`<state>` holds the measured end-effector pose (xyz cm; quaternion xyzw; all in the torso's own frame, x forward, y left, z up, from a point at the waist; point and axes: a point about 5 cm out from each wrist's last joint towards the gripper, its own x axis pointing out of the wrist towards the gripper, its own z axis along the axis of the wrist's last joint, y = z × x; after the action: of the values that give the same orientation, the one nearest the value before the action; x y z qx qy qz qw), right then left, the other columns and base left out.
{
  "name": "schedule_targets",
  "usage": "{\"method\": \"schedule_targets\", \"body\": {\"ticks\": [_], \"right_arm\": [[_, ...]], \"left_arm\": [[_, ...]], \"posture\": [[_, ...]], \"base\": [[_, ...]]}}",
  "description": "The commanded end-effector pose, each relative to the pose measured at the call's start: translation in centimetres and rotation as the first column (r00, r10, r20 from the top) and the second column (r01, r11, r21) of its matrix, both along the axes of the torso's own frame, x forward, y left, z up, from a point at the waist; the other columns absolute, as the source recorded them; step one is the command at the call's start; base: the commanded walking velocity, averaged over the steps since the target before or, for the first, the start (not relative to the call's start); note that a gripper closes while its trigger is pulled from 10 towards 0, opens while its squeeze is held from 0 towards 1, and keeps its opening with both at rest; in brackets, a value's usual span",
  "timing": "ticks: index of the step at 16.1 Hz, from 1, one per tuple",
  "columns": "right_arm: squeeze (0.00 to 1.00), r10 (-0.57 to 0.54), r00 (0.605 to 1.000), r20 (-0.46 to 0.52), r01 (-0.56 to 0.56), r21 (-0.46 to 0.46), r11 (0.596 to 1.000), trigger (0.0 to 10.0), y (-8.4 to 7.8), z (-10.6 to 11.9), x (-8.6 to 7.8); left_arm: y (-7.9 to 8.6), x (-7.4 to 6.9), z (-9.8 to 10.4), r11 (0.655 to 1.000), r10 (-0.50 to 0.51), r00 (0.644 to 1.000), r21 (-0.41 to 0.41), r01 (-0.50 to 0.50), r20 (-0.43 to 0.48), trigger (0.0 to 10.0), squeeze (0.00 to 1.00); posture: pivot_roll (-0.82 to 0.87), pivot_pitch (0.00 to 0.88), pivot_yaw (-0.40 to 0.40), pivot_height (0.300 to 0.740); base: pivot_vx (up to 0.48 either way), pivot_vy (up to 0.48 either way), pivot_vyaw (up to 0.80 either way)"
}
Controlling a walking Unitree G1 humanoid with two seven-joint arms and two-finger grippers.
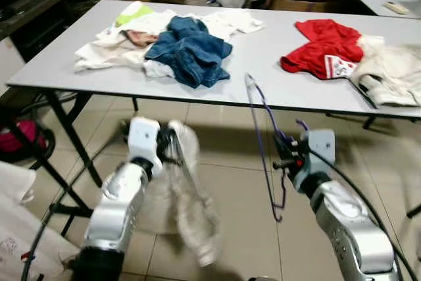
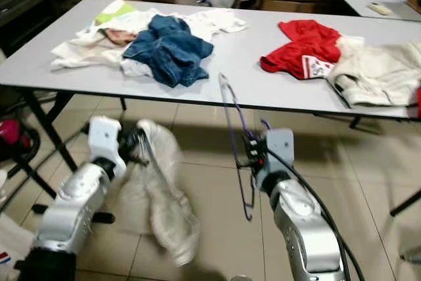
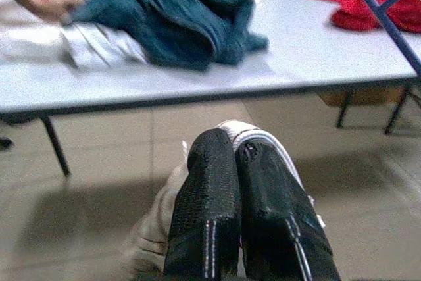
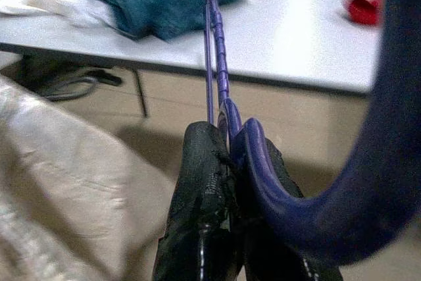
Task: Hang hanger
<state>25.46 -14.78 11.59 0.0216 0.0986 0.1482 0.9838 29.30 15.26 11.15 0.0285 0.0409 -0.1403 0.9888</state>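
Grey table (image 1: 263, 64) w/ clothes over tiled floor (image 1: 223, 182); left gripper (image 1: 172, 144) clamped pale garment (image 1: 191, 208), right gripper (image 1: 284, 156) pinched purple hanger (image 1: 263, 143).

Open floor (image 1: 217, 182) between both arms at 6 o'clock. Blocked ahead by table (image 1: 270, 83) edge at 12 o'clock. Bare tabletop strip between blue jeans (image 1: 191, 51) at 11 and red garment (image 1: 325, 47) at 1. Table legs (image 1: 66, 129) at 9.

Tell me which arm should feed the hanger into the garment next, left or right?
Probably right. The right gripper is shut on the purple hanger, free to move beside the pale garment. The left gripper is shut on that garment, which dangles in front of the table, so it should just hold.
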Motion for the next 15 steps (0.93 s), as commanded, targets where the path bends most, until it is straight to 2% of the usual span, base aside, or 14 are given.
{"method": "schedule_targets", "body": {"ticks": [1,3,5,6,10,12,15], "right_arm": [[0.00,0.059,0.998,0.020,-0.059,-0.001,0.998,10.0,0.7,0.7,0.0],[0.00,0.110,0.991,0.074,-0.106,-0.047,0.993,10.0,1.4,1.9,0.4],[0.00,0.124,0.988,0.093,-0.120,-0.047,0.992,10.0,1.6,2.6,0.6],[0.00,0.121,0.986,0.118,-0.114,-0.057,0.992,10.0,1.4,3.3,0.8],[0.00,0.117,0.982,0.149,-0.109,-0.060,0.992,10.0,0.8,4.5,1.1],[0.00,0.138,0.977,0.160,-0.126,-0.084,0.988,10.0,0.4,5.2,1.3],[0.00,0.193,0.966,0.174,-0.177,-0.103,0.979,10.0,-0.2,6.0,1.1]], "left_arm": [[0.0,0.6,2.4,1.000,0.001,0.995,0.013,-0.002,0.101,10.0,0.00],[0.1,1.0,3.6,1.000,-0.010,0.993,0.004,0.009,0.119,10.0,0.00],[0.2,1.3,4.0,1.000,-0.006,0.992,-0.004,0.007,0.126,10.0,0.00],[0.1,1.4,4.5,0.999,-0.009,0.990,-0.029,0.013,0.137,10.0,0.00],[-0.3,1.6,5.5,0.998,-0.051,0.987,-0.034,0.057,0.155,10.0,0.00],[0.6,2.0,5.8,1.000,-0.026,0.987,-0.013,0.028,0.162,10.0,0.00],[1.7,2.3,6.9,1.000,0.003,0.982,0.002,-0.004,0.190,10.0,0.00]], "posture": [[-0.08,0.000,0.011,0.740],[-0.08,0.000,0.016,0.740],[-0.09,0.000,0.020,0.740],[-0.09,0.000,0.023,0.740],[-0.09,0.000,0.023,0.740],[-0.10,0.000,0.024,0.740],[-0.10,0.000,0.020,0.740]], "base": [[0.000,0.000,0.00],[0.281,0.000,0.00],[0.317,0.000,0.00],[0.330,0.000,-0.80],[0.332,0.000,-0.80],[0.334,0.000,-0.80],[0.333,0.000,0.00]]}}
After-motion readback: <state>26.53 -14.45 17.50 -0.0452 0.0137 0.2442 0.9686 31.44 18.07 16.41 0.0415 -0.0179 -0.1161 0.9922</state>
